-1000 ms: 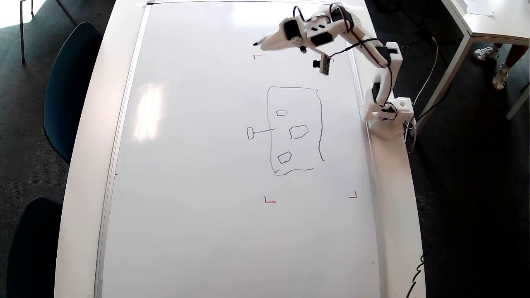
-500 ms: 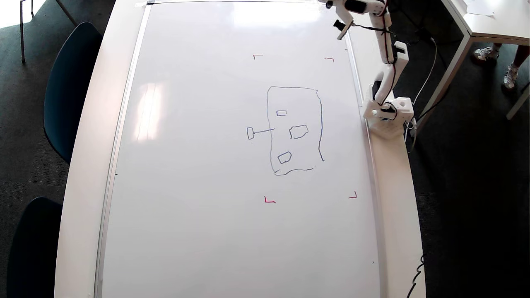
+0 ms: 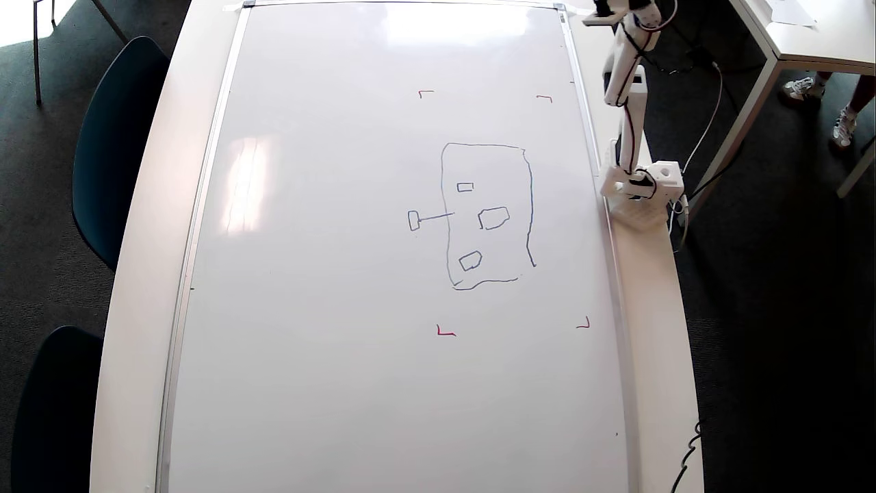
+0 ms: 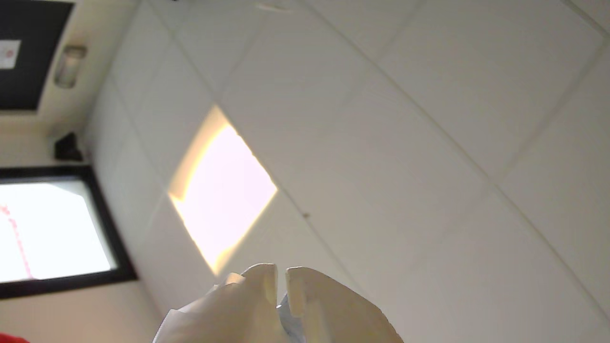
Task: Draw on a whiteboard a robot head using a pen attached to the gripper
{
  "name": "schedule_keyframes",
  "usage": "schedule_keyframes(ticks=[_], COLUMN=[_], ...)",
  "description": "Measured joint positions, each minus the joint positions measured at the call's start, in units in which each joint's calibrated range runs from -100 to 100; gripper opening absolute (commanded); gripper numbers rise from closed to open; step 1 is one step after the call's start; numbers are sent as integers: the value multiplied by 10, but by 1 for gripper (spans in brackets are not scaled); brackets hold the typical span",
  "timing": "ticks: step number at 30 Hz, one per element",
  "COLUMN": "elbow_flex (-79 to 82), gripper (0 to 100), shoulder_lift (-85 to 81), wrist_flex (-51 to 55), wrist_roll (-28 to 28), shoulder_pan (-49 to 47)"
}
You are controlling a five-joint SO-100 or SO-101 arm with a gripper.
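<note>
The whiteboard [image 3: 328, 274] is glossy white with a thin silver frame and four small red corner marks [image 3: 445, 332]. The robot head [image 3: 487, 216] is drawn in thin dark blue-black lines. The counter [image 3: 137, 274] is matte white. In the wrist view the tool [image 4: 281, 278] is white.

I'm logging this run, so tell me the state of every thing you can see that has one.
whiteboard: lying flat on the table, drawn on.
robot head: drawn inside the four red corner marks, outline roughly closed, three small boxes inside, stalk with box on the overhead view's left.
gripper: pointing up at the ceiling, fingertips a narrow slit apart.
pen: not visible in either view.
ceiling light panel: lit.
</note>
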Motion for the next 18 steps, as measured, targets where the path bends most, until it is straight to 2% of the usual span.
schedule_keyframes(ticks=[1,4,6,9,10,12,15,18], elbow_flex=[0,0,0,1,0,1,0,20], gripper=[1,1,1,1,1,1,1,1], shoulder_lift=[21,52,94,134,155,170,172,152], wrist_flex=[-79,-188,-314,-424,-513,-584,-633,-590], wrist_roll=[0,0,-4,-2,-2,-2,-2,-2], shoulder_pan=[0,0,0,0,0,0,-4,-18])
